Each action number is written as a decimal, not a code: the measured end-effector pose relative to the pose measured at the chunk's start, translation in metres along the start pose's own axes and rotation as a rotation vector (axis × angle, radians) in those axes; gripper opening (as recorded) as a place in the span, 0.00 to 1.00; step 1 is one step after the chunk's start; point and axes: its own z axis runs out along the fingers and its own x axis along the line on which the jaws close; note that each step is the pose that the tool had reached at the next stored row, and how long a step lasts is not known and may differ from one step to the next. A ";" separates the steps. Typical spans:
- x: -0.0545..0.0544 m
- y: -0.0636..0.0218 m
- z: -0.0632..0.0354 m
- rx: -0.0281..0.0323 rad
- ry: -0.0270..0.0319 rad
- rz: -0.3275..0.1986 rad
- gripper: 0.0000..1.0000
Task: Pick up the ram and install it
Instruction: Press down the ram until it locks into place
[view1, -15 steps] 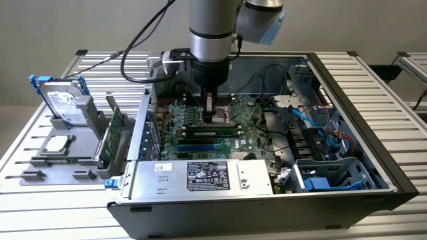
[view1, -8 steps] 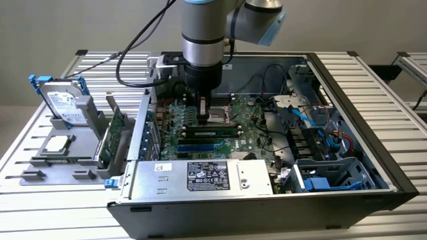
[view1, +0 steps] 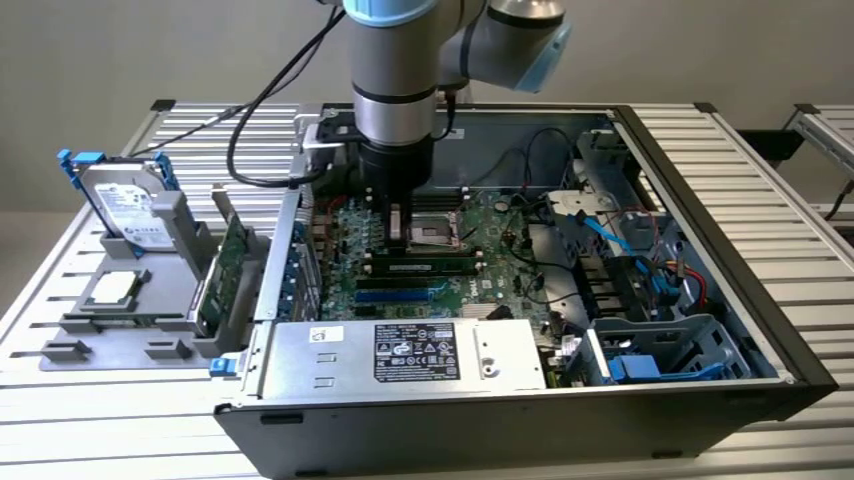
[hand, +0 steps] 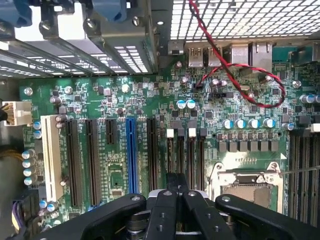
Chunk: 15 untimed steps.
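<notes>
Exterior view first: the arm hangs straight down into the open computer case (view1: 747, 300), and its gripper (view1: 396, 222) sits low over the motherboard (view1: 387, 275), right by the square processor socket (view1: 434, 228). A ram stick (view1: 424, 267) lies flat-on in a slot just in front of that socket, a long dark strip with a green edge, seated along the board (whether it is fully latched I cannot tell). Nothing sits between the fingers; the stick lies apart from them, toward the camera. Blue slots (view1: 400, 293) run beside it, nearer the power supply (view1: 400, 355) with its label.

Over on the exterior view's left, a grey holder tray (view1: 107, 330) carries a hard drive (view1: 127, 210) standing upright and a green expansion card (view1: 230, 265) on edge.

From the wrist view, the gripper (hand: 176, 197) is pressed closed, its black fingers (hand: 176, 187) meeting with no gap and empty. Beneath them spread the motherboard (hand: 125, 105), a blue expansion slot (hand: 131, 155), a white slot (hand: 50, 155), the metal-framed processor socket (hand: 247, 182) and a twisted red-and-black wire (hand: 240, 65).
</notes>
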 end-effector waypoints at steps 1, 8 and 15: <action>0.000 0.0009 0.0014 0.0000 0.0001 0.000 0.11; 0.000 0.0058 0.0106 -0.0001 0.0012 0.000 0.11; 0.000 0.0061 -0.0032 -0.0020 0.0000 0.000 0.11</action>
